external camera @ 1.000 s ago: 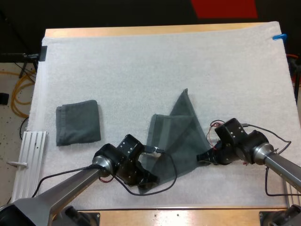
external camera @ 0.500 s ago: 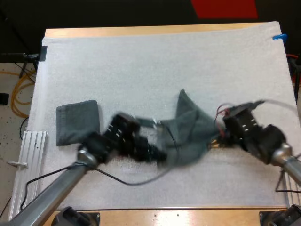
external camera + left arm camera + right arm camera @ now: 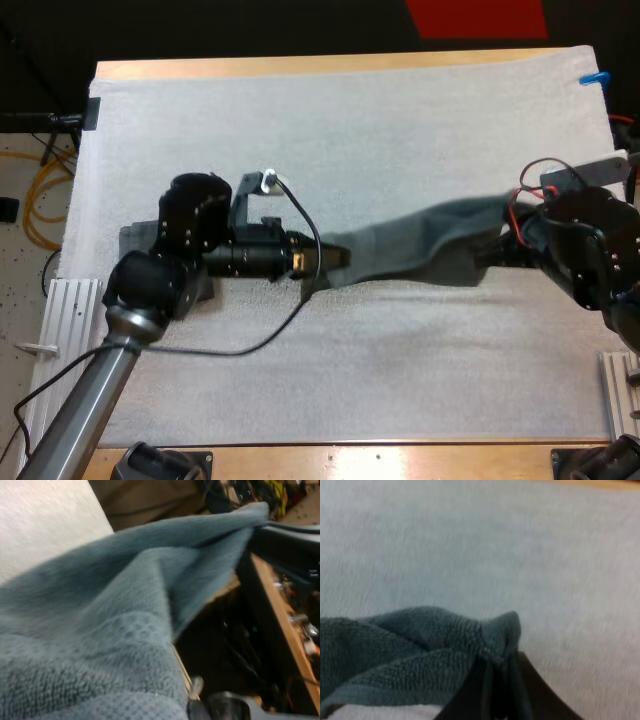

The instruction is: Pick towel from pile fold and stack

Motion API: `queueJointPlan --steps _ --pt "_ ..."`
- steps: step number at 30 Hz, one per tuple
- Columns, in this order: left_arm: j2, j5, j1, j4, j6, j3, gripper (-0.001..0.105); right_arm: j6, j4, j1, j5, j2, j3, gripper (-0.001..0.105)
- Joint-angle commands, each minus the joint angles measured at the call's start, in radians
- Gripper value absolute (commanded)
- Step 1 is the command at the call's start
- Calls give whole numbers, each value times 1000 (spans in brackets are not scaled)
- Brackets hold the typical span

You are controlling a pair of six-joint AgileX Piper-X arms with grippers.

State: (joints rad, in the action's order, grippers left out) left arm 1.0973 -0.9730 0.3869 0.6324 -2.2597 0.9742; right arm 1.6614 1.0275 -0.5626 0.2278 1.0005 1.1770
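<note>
Towel: the dark grey-green terry towel (image 3: 420,245) hangs as a taut band above the white mat (image 3: 350,150), drawn out lengthwise (most likely so it can be laid flat for the fold).
Left hand: the left hand (image 3: 335,258) is clamped on one end.
Right hand: the right hand (image 3: 505,248) pinches the opposite corner, black fingers (image 3: 535,695) pressing the cloth from both sides.
Stack: a folded dark towel (image 3: 128,243) lies partly hidden under the left arm.
Table: the wooden table (image 3: 300,67) carries the mat.

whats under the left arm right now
A folded dark grey-green towel on the white mat; just its far left corner shows past my left arm, the rest is covered. The left gripper clamps another, stretched towel.
</note>
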Motion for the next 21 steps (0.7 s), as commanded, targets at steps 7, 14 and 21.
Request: queueJointPlan --steps 7,14,21 --pt "-110 69 90 97 -10 9 0 -61 203 -2 -187 -52 32 0" --pt "-188 203 190 239 13 9 0 -125 330 -2 -227 -137 36 0" --pt "-205 384 270 288 13 -10 0 -171 436 -2 -241 -177 36 0"
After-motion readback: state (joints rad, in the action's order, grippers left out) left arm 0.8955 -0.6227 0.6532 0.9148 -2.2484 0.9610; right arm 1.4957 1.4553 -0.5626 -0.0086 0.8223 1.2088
